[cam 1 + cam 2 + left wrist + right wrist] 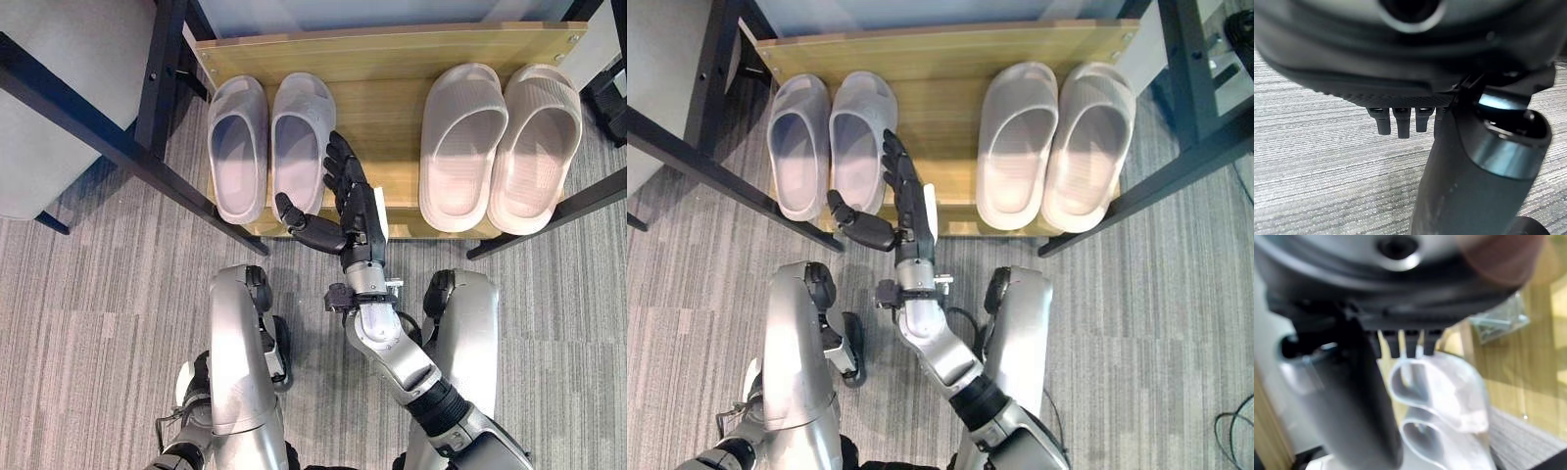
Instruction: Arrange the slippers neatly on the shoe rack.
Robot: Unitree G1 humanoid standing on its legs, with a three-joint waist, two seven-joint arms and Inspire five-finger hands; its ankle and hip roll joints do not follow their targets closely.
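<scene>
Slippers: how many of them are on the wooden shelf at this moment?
4. A lilac pair lies side by side at the shelf's left: one outermost, one beside the right hand. A beige pair lies at the right: one inner, one outermost. None seems hidden.

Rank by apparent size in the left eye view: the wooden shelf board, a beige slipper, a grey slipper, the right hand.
1. Wooden shelf board.
2. Beige slipper.
3. Grey slipper.
4. Right hand, open, though nearer the camera, so its rank against the grey slipper is unsure.
</scene>
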